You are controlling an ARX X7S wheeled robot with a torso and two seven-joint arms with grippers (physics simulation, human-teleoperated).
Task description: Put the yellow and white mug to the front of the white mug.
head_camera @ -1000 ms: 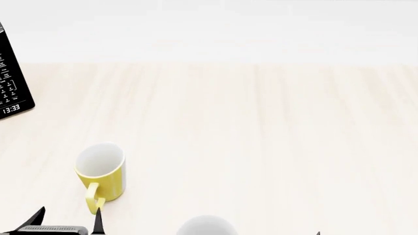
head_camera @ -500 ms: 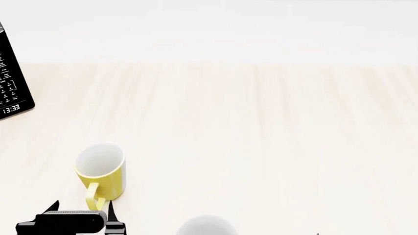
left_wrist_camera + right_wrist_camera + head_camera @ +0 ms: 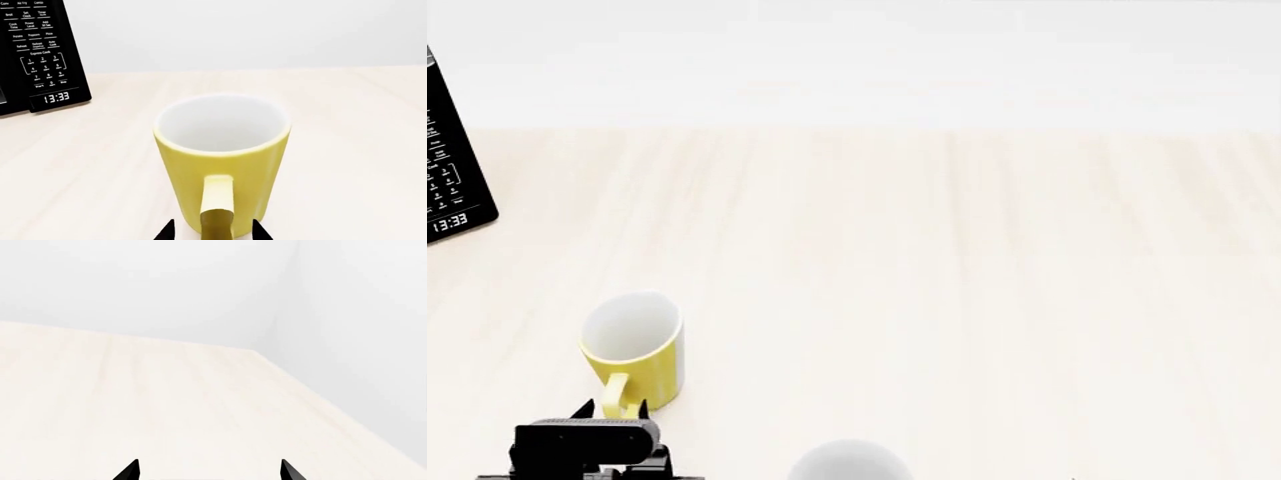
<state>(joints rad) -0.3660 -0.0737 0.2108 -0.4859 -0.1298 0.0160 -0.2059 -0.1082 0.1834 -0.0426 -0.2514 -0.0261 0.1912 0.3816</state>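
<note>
Left claw [image 3: 213,231] open, tips straddling handle of yellow and white mug [image 3: 223,160]; grasp step in hand; next: close, lift, carry toward white mug [image 3: 849,461]; right claw [image 3: 209,470] wide, idle.

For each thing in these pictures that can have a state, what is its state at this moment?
yellow and white mug: upright on the table, empty, handle between the left fingertips.
white mug: only its top shows at the head view's bottom edge.
left gripper: open around the mug's handle, not closed on it.
right gripper: open, holding nothing, over bare table.
microwave: display lit, reading 13:33.
</note>
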